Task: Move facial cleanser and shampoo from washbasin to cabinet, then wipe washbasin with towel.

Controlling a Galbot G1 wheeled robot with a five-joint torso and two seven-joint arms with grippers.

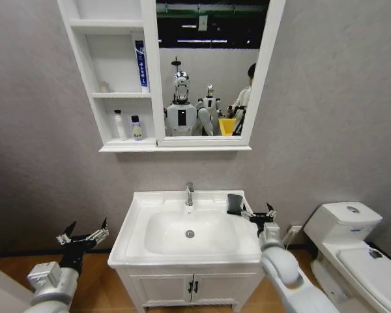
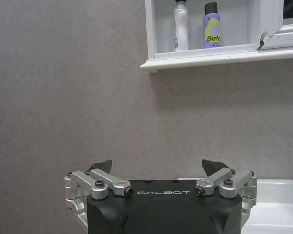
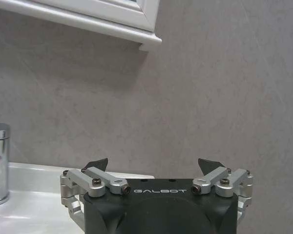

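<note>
Right hand point(image 1: 259, 212), fingers apart, hangs just beside the small dark grey folded towel point(image 1: 234, 203) on the white rectangular ceramic washbasin's point(image 1: 138, 212) back right rim. Left hand point(image 1: 85, 235), fingers apart, holds off its left edge, open floor below.

towel point(image 1: 234, 203) lying on washbasin point(image 1: 137, 222) back right corner | two bottles point(image 1: 129, 126) standing on cabinet point(image 1: 86, 62) bottom shelf, above washbasin | toilet point(image 1: 352, 251) sitting right of washbasin
</note>
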